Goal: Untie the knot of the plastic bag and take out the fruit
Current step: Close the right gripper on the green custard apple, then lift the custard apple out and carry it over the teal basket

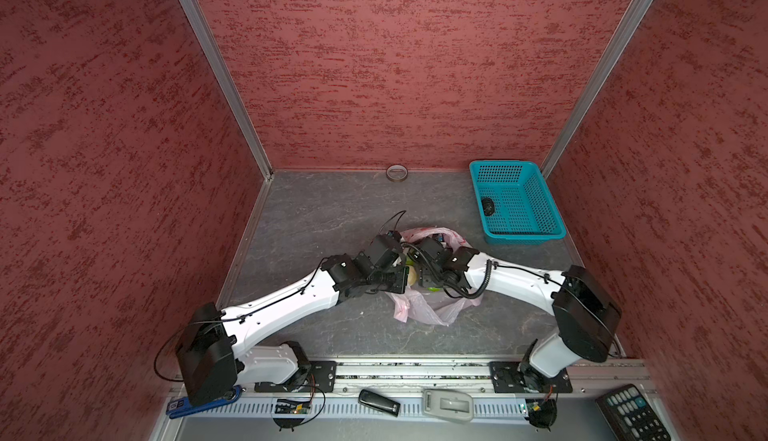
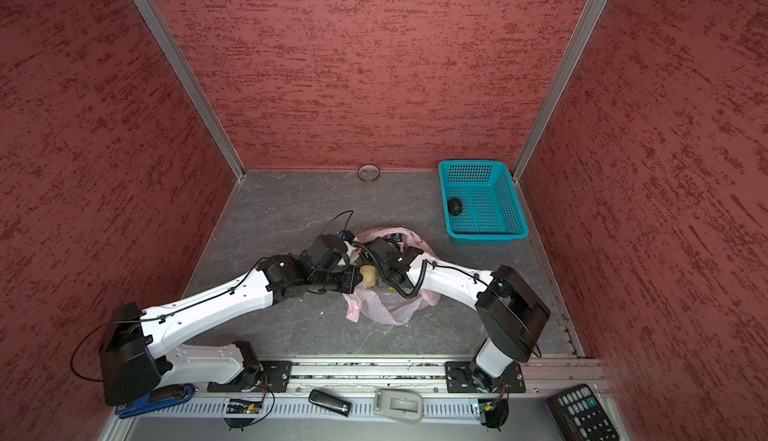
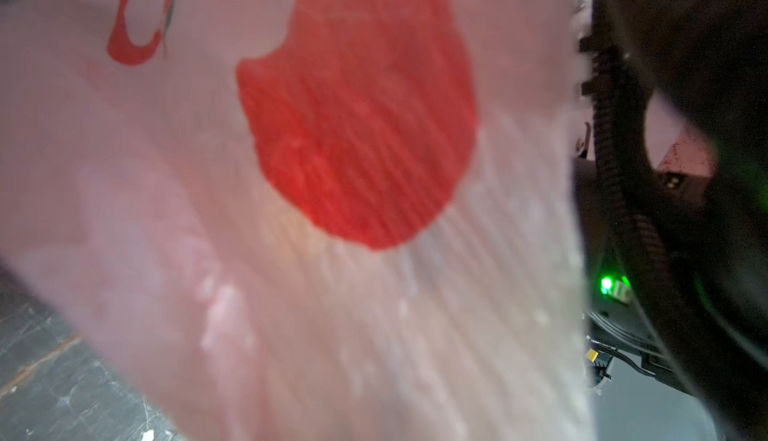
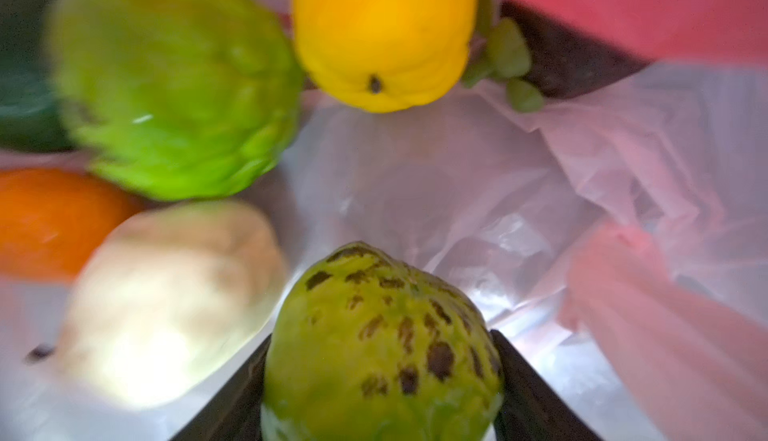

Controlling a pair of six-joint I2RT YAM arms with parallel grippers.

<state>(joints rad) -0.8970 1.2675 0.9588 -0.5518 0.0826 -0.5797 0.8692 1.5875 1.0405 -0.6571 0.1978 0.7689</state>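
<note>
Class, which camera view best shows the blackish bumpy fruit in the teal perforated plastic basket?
A top view: in both top views the blackish fruit lies unobstructed in the teal basket. Neither wrist view shows it.

crumpled plastic bag point(image 1: 432, 312) on table point(image 1: 324, 218); blackish fruit point(image 1: 487, 206) in teal basket point(image 1: 524, 238).

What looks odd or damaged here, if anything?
The green fruit in the right gripper, inside the bag, has dark brown blotches across its skin, like bruising or rot. A tape roll also sits stray by the back wall.
</note>
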